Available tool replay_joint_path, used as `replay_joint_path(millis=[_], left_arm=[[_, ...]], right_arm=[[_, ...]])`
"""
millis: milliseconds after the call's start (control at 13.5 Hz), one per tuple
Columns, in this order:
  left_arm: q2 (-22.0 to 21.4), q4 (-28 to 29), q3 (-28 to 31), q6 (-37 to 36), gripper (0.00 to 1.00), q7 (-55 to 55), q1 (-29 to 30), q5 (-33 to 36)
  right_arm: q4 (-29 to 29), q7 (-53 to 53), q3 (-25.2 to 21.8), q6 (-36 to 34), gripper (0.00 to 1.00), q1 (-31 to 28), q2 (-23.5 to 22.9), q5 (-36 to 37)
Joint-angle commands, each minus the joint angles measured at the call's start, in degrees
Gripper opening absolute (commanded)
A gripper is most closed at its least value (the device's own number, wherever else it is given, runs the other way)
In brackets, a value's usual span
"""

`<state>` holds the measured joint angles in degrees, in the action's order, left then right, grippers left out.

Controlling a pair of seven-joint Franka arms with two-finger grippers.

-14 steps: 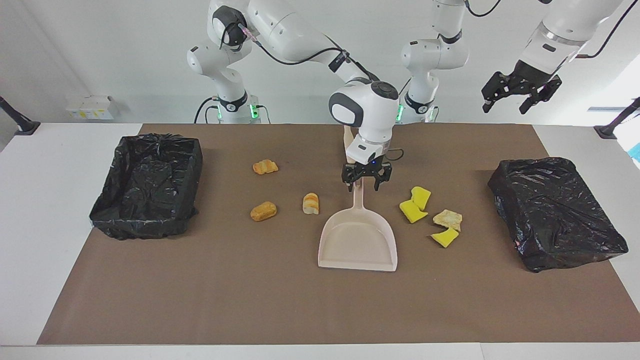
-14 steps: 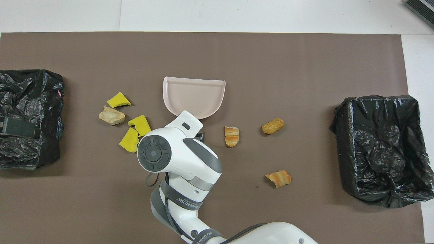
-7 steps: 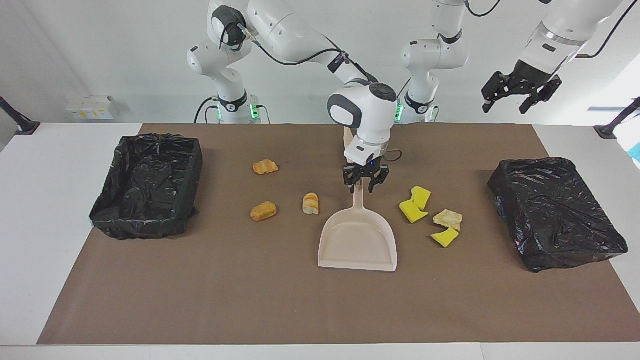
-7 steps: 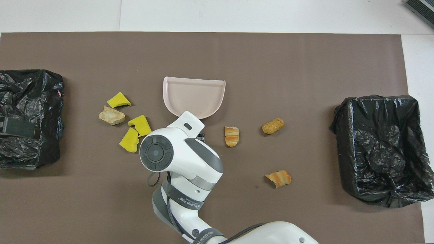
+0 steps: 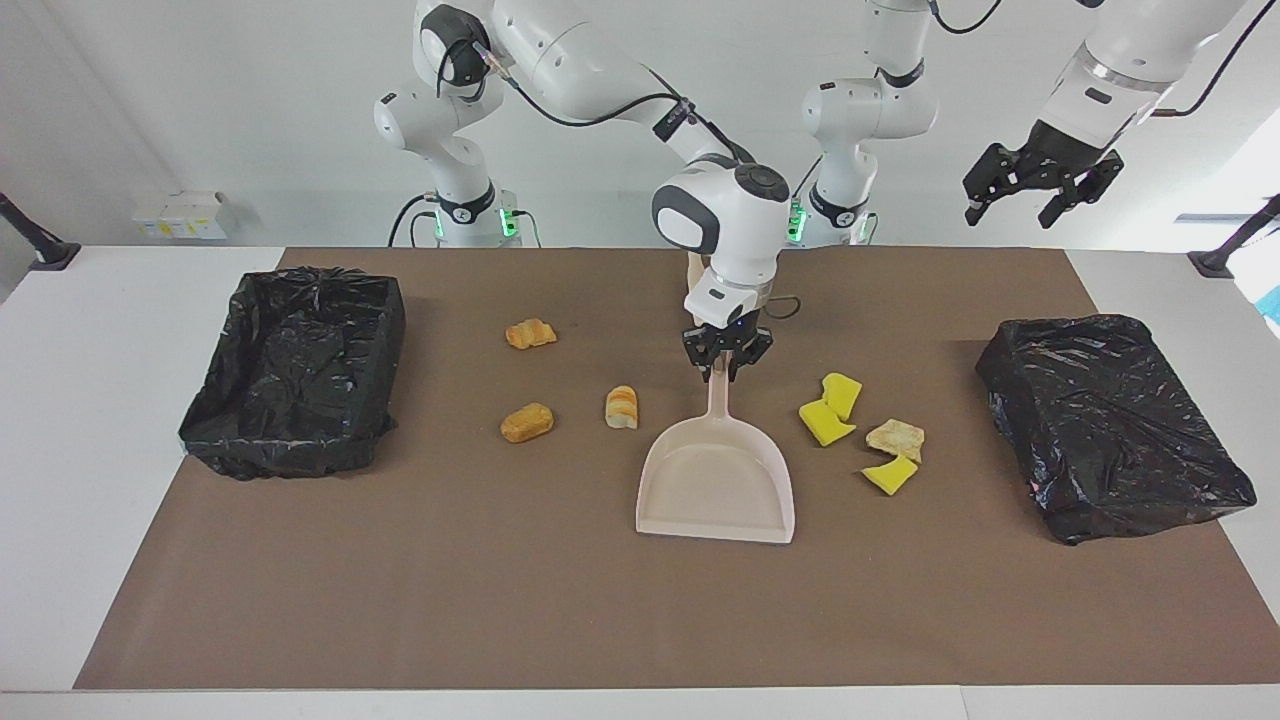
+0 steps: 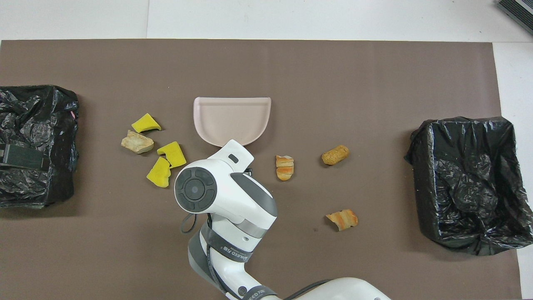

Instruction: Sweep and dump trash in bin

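the left gripper [image 5: 1040, 196] hangs wide open, waiting above the mat's corner. mid-mat, the right gripper [image 5: 727, 366] pinches the dustpan [image 5: 716, 485] handle. trash [image 5: 621, 407] lies scattered toward both ends of the mat, between the pan and two black-lined bins [image 5: 296, 370].

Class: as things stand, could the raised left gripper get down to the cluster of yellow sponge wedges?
Probably yes: the left gripper hangs open above that end, and nothing covers the yellow sponge wedges.

dustpan [image 6: 232, 121] handle hidden under right arm in overhead view, black bin [image 6: 35, 146] cut by edge
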<state>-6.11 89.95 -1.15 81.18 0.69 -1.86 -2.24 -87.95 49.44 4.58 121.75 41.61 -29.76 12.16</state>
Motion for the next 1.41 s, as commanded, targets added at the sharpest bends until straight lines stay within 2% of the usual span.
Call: replay_joint_path(millis=[0,222,444,814,1184,1332], left_arm=[[-0.7,0.4,0.0,-0.7,1.0,0.4,0.3,-0.3],[-0.7,0.4,0.1,-0.7,1.0,0.4,0.3,-0.3],[-0.7,0.4,0.0,-0.7,1.0,0.4,0.3,-0.3],[-0.7,0.4,0.0,-0.7,1.0,0.4,0.3,-0.3],[-0.7,0.4,0.0,-0.7,1.0,0.4,0.3,-0.3],[-0.7,0.4,0.0,-0.7,1.0,0.4,0.3,-0.3]], right_arm=[[-2.4,0.9,0.3,0.1,0.0,-1.1,3.5,-1.3],[-2.4,-2.7,0.3,-3.3,0.0,-3.5,6.5,-3.0],[-2.7,-18.7,0.3,-7.4,0.0,-7.7,9.8,-5.9],[-3.1,-44.3,0.3,-14.1,0.0,-15.1,13.7,-6.1],[-4.7,-65.4,0.3,-14.3,0.0,-19.7,13.9,-6.8],[-6.4,-77.8,0.3,-12.2,0.0,-22.4,14.0,-6.8]])
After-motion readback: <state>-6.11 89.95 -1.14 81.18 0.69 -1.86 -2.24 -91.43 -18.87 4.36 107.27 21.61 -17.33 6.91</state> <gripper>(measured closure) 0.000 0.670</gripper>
